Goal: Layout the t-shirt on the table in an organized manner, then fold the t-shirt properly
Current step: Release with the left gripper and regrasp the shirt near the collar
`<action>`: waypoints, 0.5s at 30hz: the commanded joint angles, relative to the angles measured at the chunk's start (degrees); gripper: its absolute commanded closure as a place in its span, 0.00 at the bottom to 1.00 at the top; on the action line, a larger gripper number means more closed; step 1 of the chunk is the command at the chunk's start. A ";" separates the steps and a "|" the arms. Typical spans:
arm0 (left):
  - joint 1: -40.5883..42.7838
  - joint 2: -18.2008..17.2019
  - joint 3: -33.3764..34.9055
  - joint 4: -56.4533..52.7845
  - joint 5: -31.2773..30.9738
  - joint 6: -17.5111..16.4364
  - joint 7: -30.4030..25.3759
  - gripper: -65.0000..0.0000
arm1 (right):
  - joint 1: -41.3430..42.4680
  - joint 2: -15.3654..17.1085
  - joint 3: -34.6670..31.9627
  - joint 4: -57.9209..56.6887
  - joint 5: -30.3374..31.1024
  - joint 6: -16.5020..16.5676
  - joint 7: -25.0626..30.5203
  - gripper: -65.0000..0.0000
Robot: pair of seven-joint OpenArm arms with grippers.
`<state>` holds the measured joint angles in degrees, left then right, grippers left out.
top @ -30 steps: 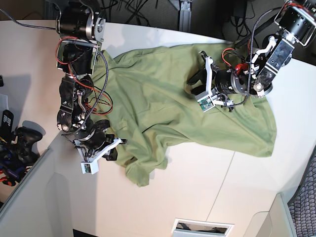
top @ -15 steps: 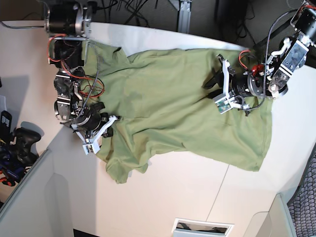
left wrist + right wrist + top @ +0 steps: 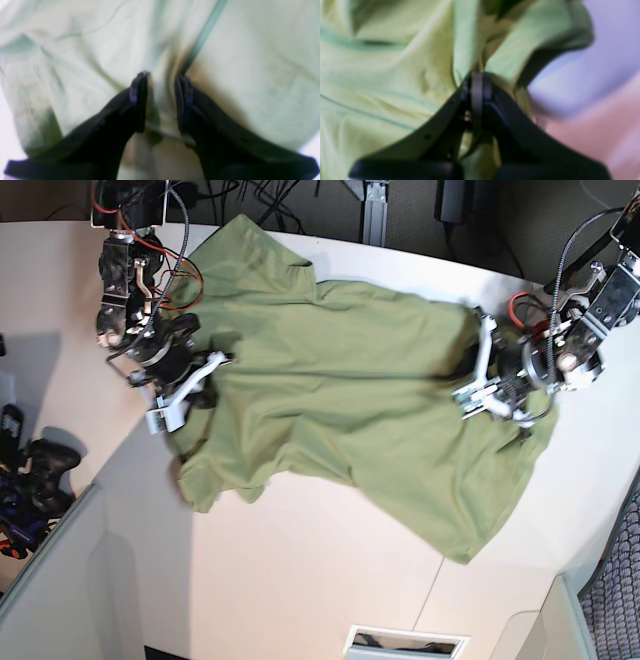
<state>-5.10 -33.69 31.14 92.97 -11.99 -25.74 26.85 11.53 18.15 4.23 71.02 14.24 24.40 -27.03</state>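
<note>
The olive-green t-shirt (image 3: 340, 380) lies spread and wrinkled across the white table (image 3: 300, 580), stretched between my two arms. At the view's left, my right gripper (image 3: 215, 370) is shut on a bunched fold of the t-shirt (image 3: 382, 75) near a sleeve; in the right wrist view its black fingers (image 3: 477, 77) meet on the cloth. Over at the right, my left gripper (image 3: 468, 370) pinches a raised fold, and the left wrist view shows this gripper (image 3: 160, 77) with the t-shirt (image 3: 250, 62) between its fingers. One corner of the shirt reaches the table's far edge.
A dark game controller (image 3: 40, 465) sits at the left, off the table. A rectangular slot (image 3: 405, 642) opens at the table's near edge. A thin seam (image 3: 440, 570) crosses the tabletop. Cables and a metal post (image 3: 375, 210) stand behind the far edge.
Both arms have moved apart, my right one also toward the far side, dragging the shirt with them. The shirt now lies wider and flatter, with its left corner up at the far edge.
</note>
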 commanded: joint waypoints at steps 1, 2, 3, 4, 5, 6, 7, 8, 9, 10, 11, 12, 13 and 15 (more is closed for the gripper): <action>-1.05 0.26 -0.39 3.89 -1.95 -0.55 -1.49 0.70 | 1.86 0.74 1.51 2.49 0.15 -0.39 1.07 1.00; -0.74 1.03 -0.39 6.47 -3.06 -1.31 -1.31 0.70 | 2.45 0.74 2.25 3.50 0.20 -0.42 1.09 1.00; -0.35 2.19 -0.39 8.70 -3.72 -2.23 -1.31 0.70 | 3.30 0.74 2.89 3.98 0.35 -0.42 1.09 1.00; 0.04 3.56 -0.33 10.25 -3.72 -2.54 -1.31 0.70 | 4.55 0.72 3.39 3.98 0.35 -0.42 1.11 1.00; 0.50 5.20 -0.28 11.15 -3.69 -2.58 -1.31 0.70 | 5.73 0.74 3.67 3.85 0.33 -0.42 1.11 1.00; 0.87 7.02 -0.28 11.30 -3.69 -2.58 -1.31 0.70 | 7.06 0.74 3.74 3.69 0.24 -0.42 1.07 1.00; 1.29 8.98 -0.26 11.26 -3.69 -2.58 -1.31 0.70 | 8.20 0.74 3.74 3.32 0.15 -0.39 1.03 1.00; 1.77 11.02 -0.22 11.23 -3.69 -2.60 -1.20 0.70 | 9.27 0.74 3.74 2.78 0.13 -0.39 1.03 1.00; 2.23 12.98 -0.02 11.23 -3.69 -2.60 -0.83 0.70 | 10.27 0.74 3.74 1.90 0.13 -0.42 1.07 1.00; 2.62 14.78 0.52 11.23 -3.67 -2.62 -0.46 0.70 | 11.34 0.74 3.74 0.76 0.13 -0.44 1.14 1.00; 2.95 16.39 1.55 11.21 -3.65 -2.71 -0.20 0.70 | 12.52 0.70 3.65 -0.66 0.15 -0.42 1.44 1.00; 3.15 17.70 2.91 11.15 -3.26 -2.84 0.00 0.70 | 13.68 0.72 3.52 -2.38 0.15 -0.42 2.12 1.00; 3.34 18.71 4.48 10.93 -2.71 -2.84 0.04 0.70 | 14.95 0.72 3.45 -4.48 0.13 -0.39 2.84 1.00; 3.87 20.61 8.20 10.23 -1.22 -2.80 0.02 0.70 | 17.46 0.72 3.39 -8.98 0.09 -0.42 3.54 1.00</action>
<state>-0.73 -13.26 39.64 102.52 -12.75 -28.29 28.05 27.03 18.11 7.33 60.86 13.76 24.18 -25.28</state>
